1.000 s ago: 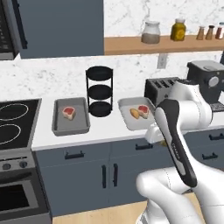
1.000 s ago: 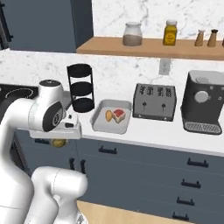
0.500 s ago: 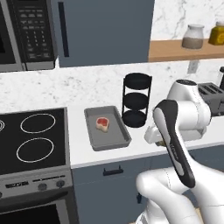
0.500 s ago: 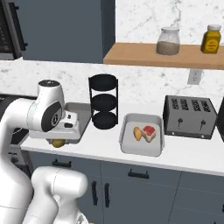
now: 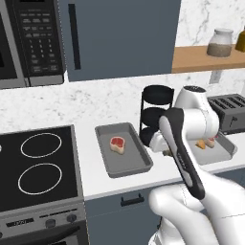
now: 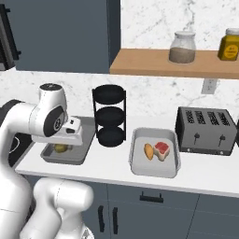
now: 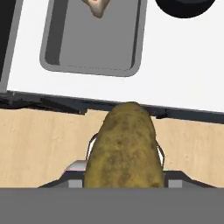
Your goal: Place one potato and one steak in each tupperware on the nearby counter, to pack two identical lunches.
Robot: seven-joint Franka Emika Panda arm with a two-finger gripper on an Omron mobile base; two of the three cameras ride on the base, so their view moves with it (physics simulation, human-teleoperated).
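brown-skinned potato [image 7: 124, 146] is sitting pinched in the gripper [image 7: 124, 168], hanging past the counter [image 7: 183, 74] edge; grey tupperware [image 7: 94, 39] holding a steak [image 7: 97, 6] is lying at eleven o'clock.

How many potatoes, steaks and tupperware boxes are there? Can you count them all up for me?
Potatoes: 2, the carried potato and the packed potato
Steaks: 2, the lone steak and the steak beside the packed potato
Tupperwares: 2, the left tupperware and the right tupperware
Total: 6
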